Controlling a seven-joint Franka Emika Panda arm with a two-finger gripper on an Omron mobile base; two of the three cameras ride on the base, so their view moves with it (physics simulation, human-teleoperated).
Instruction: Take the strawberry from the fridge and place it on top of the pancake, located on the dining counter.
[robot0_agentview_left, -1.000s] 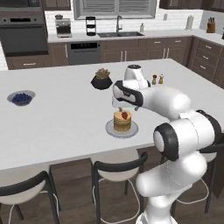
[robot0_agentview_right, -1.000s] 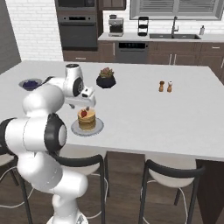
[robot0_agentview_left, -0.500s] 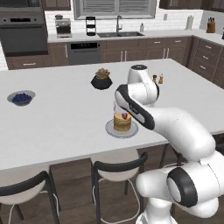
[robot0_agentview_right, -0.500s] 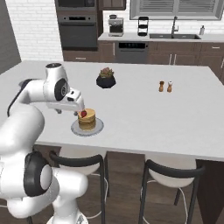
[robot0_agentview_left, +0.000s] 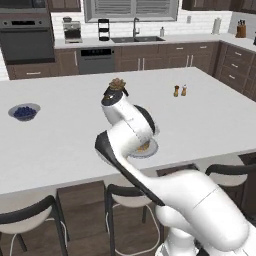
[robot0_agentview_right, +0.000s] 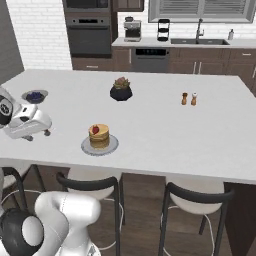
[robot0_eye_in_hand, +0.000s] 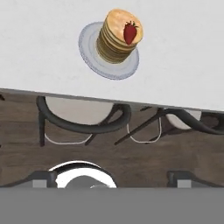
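Item: strawberry (robot0_eye_in_hand: 130, 32), resting atop the pancake (robot0_eye_in_hand: 117, 38) stack on its plate (robot0_agentview_right: 86, 146), near the tabletop (robot0_agentview_right: 150, 125) edge. Pincer (robot0_agentview_right: 40, 133): fully spread, empty, well aside. Risk: an arm swing back could clip the stack, rolling the fruit off.

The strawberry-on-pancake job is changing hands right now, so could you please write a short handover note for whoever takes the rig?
Gripper: open, empty, off to the side of the plate above the white-topped dining counter.
Small dark-red strawberry: lying on top of the golden-tan pancake stack, which sits on its small white round plate near the counter's stool-side edge.
Done: fruit placed and released.
Left: apparently nothing beyond parking the arm clear of the plate.
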